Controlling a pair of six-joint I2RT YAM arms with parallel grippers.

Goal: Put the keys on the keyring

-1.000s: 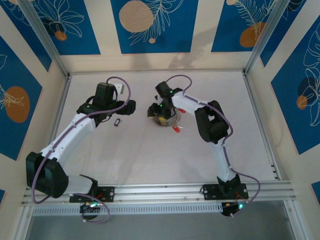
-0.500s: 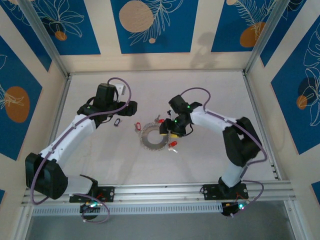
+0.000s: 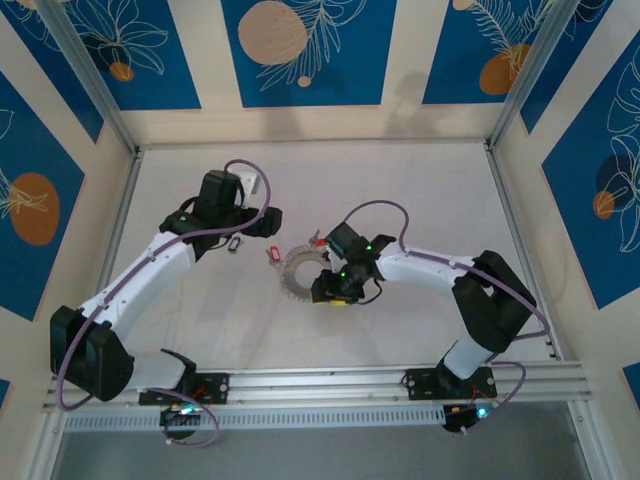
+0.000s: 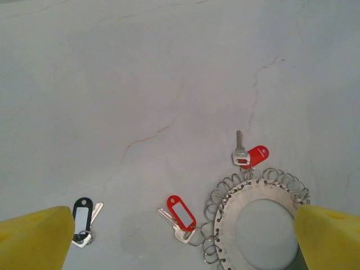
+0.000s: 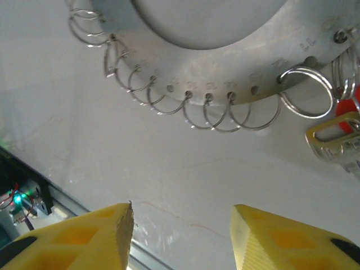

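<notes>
Presently right hand (image 5: 181, 212) hovers, fingers apart, just beside keyring (image 5: 225, 73)

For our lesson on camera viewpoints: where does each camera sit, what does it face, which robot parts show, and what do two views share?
Top external: above, behind the bases, facing down at the table; both arms, left gripper, right gripper show.
Left wrist: on the left wrist, facing the keyring and keys; its yellow fingers.
Right wrist: close over the keyring's rim; its yellow fingers.
Shared: the keyring.
</notes>
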